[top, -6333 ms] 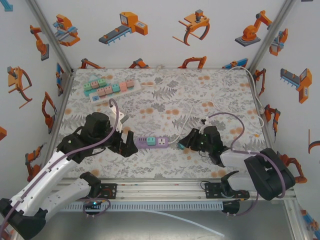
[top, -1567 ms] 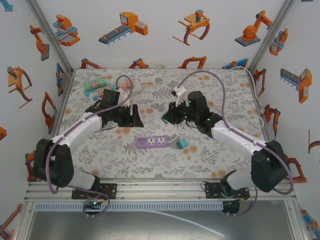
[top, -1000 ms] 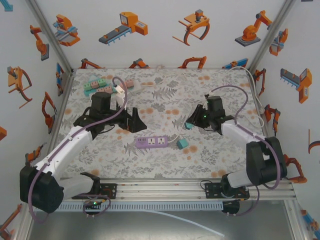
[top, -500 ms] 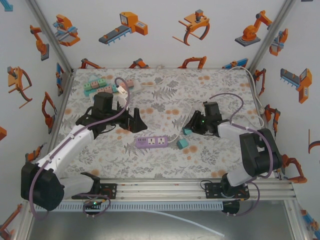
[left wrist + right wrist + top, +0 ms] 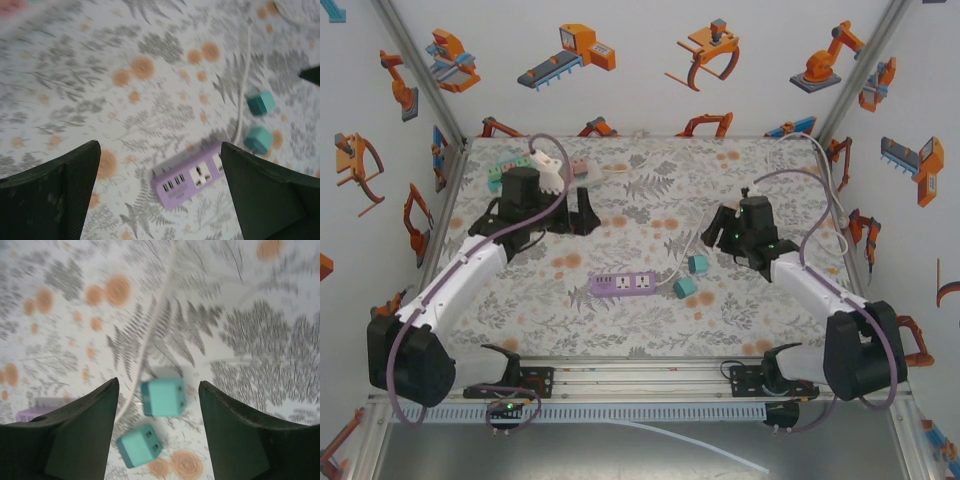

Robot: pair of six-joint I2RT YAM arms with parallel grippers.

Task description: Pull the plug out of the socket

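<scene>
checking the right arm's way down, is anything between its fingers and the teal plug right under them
Nothing visible does. In the right wrist view the teal plug lies on the mat, in the gap of the open right gripper. A second teal plug and the white cable lie beside it, not across the path.

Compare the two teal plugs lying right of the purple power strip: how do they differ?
The near plug lies close to the purple power strip, by its right end; the far plug lies further away. In the right wrist view the near plug is turned at an angle, while the far plug sits squarely. Both are teal cubes, in no socket.
</scene>
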